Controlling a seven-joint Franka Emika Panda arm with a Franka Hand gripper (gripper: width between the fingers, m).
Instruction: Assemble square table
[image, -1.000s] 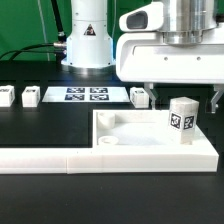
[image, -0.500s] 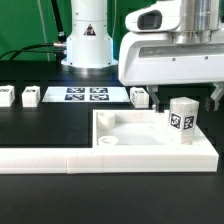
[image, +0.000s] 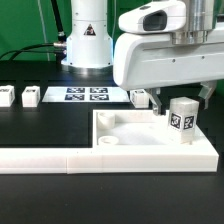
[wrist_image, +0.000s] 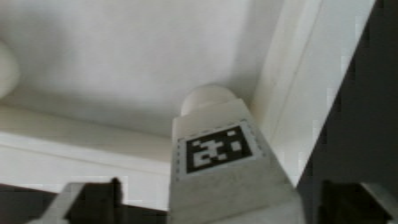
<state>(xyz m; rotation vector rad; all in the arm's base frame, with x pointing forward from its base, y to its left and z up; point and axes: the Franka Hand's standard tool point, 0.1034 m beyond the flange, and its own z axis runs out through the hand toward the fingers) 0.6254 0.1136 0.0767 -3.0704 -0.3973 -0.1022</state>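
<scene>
The white tray-like tabletop (image: 150, 146) lies on the black table against a white bar. A white leg (image: 182, 120) with a tag on its side stands upright in the corner on the exterior view's right. My gripper (image: 184, 98) hangs just over the leg, one finger on each side of its top, with small gaps showing. In the wrist view the leg (wrist_image: 222, 150) fills the space between the dark fingers (wrist_image: 89, 200), next to the tabletop's raised rim (wrist_image: 311, 70). The jaws are open and straddle the leg without gripping it.
Three loose white legs (image: 5, 97) (image: 30, 97) (image: 140, 97) stand in a row at the back. The marker board (image: 85, 95) lies between them. A long white border bar (image: 40, 158) runs along the front. The arm's base (image: 88, 40) rises behind.
The gripper has stayed in place over the standing leg. Its fingers have drawn closer together around the leg's top. The leg has not moved.
</scene>
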